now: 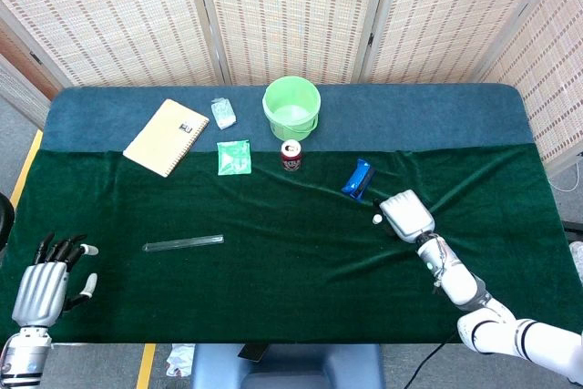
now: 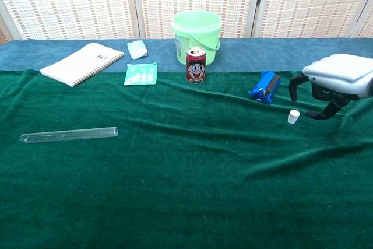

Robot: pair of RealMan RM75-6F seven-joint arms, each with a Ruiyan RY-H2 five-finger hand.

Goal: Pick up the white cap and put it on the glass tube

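White cap [image 2: 294,116] is what we are reaching for, standing free on the green cloth [image 2: 186,173] just beside our right hand [image 2: 326,88], whose curled, parted fingers grip nothing, so next we must pinch it and carry it far across to the glass tube [image 2: 69,134], while our left hand [image 1: 41,284] waits empty, fingers spread.
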